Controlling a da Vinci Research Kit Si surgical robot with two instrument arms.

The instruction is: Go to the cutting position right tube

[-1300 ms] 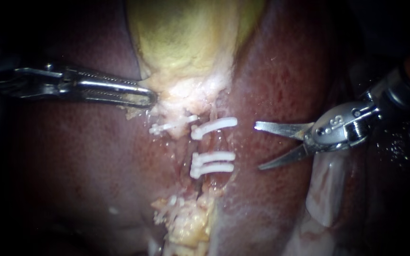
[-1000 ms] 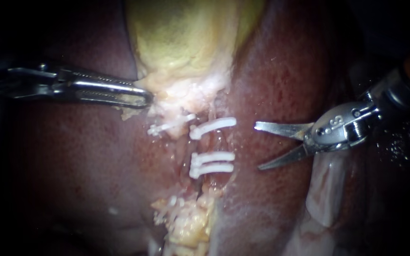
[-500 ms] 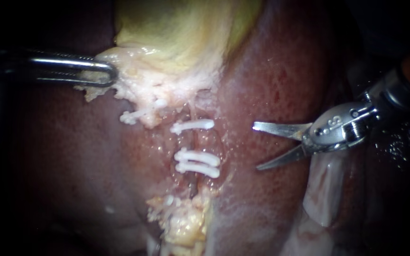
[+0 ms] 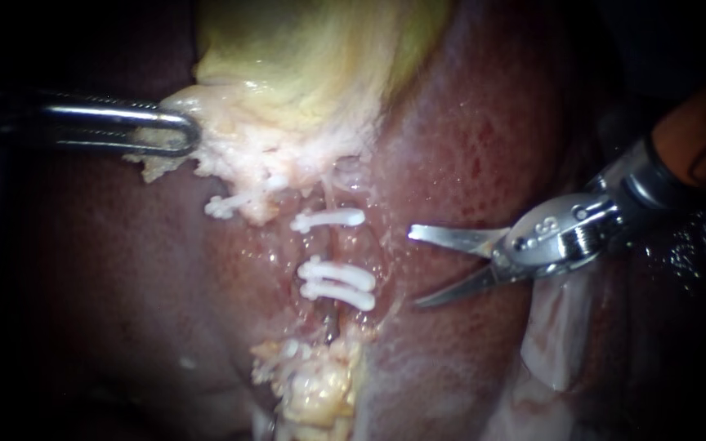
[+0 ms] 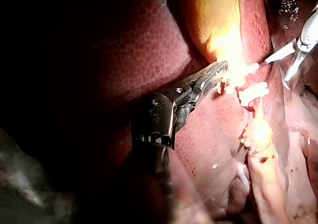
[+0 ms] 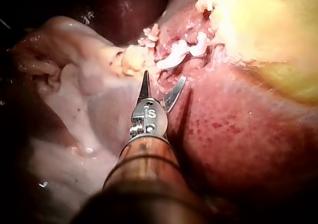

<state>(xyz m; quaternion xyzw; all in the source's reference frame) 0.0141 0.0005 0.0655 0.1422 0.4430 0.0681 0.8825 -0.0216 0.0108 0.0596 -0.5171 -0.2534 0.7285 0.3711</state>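
Right tube [image 4: 331, 243] just ahead of right instrument's [image 4: 414, 268] parted jaws; left instrument's [image 4: 185, 135] jaws clamped on gallbladder [image 4: 304, 65].

Left instrument [image 4: 180, 131] clamped, right instrument [image 4: 413, 268] blades parted.

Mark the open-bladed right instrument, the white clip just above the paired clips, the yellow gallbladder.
Right instrument [image 4: 413, 268], endoscope view, between blade tips.
White clip [image 4: 328, 219], endoscope view, its middle.
Gallbladder [image 4: 304, 49], endoscope view, wall.

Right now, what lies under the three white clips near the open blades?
A thin tube passes under the clips. It shows pinkish between them and dark below the lowest one. Under each clip the tube itself is covered.
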